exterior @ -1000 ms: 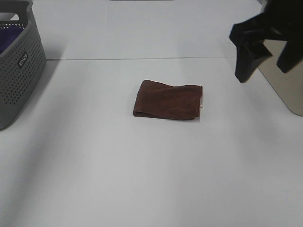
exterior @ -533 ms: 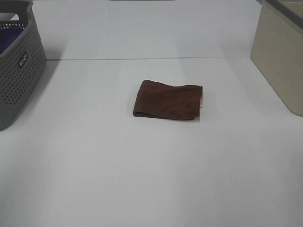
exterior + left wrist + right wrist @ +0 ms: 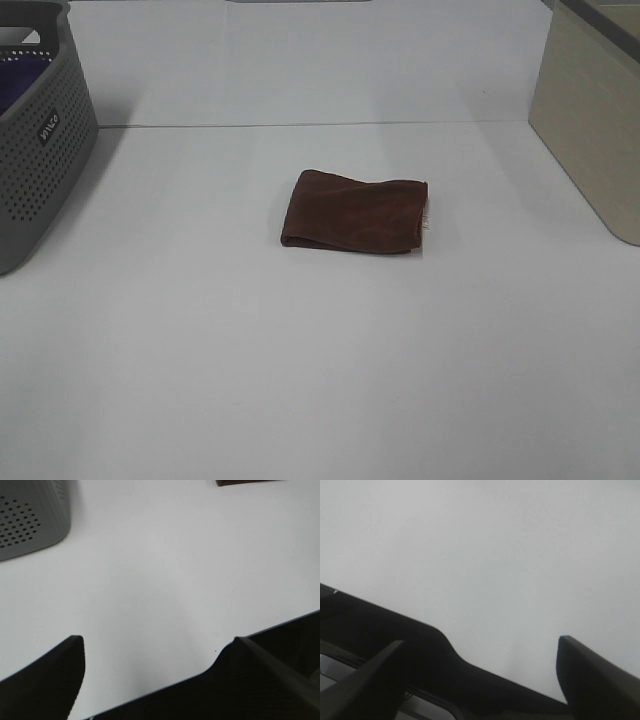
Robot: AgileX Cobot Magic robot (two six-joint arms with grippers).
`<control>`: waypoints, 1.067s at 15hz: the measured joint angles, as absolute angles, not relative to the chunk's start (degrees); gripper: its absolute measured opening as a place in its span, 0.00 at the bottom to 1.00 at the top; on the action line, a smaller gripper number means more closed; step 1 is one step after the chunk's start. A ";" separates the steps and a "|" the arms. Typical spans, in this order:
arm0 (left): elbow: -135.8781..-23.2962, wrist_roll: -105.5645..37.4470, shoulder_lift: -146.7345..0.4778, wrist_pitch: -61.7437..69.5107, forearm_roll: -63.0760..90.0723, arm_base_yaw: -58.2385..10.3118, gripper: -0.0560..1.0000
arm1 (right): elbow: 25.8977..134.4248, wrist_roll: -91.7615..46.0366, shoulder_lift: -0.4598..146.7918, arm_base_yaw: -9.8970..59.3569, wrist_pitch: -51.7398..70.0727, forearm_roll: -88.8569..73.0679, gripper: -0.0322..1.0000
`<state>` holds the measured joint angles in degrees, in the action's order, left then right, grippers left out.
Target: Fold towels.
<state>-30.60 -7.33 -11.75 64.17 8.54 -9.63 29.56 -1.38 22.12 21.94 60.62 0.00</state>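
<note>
1. Standing spread wide with nothing between its black fingers, the left gripper (image 3: 155, 645) hangs over bare white table (image 3: 320, 380), as its wrist view shows; a corner of the grey perforated plastic basket (image 3: 27, 520) and a sliver of brown cloth sit at the far edges of that view.
2. The right gripper (image 3: 480, 647) is likewise splayed and holds nothing, with only blank white surface between its fingers.
3. Neither gripper appears in the high view, so both arms seem parked back near the table's front edge, well apart from the work.
4. The dark reddish-brown microfibre towel (image 3: 355, 212) lies near the table's centre as a compact rectangle, layers visible along its front edge and a small white tag (image 3: 427, 218) at its right side.
5. Judging by that shape, the folding looks finished or nearly so; any further fold would call for both arms to reach forward to the towel's edges.
6. A beige box (image 3: 590, 120) stands at the right; the basket at the left holds a purple cloth (image 3: 22, 75).
</note>
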 joint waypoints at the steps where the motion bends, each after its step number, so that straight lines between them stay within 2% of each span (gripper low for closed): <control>1: -28.99 -9.00 -11.46 61.76 10.60 -9.63 0.77 | 29.11 -2.92 17.07 21.94 60.62 -0.97 0.77; 16: -28.65 -9.22 -11.46 60.73 11.17 -9.63 0.77 | 29.05 -3.50 14.61 21.14 60.85 -1.09 0.77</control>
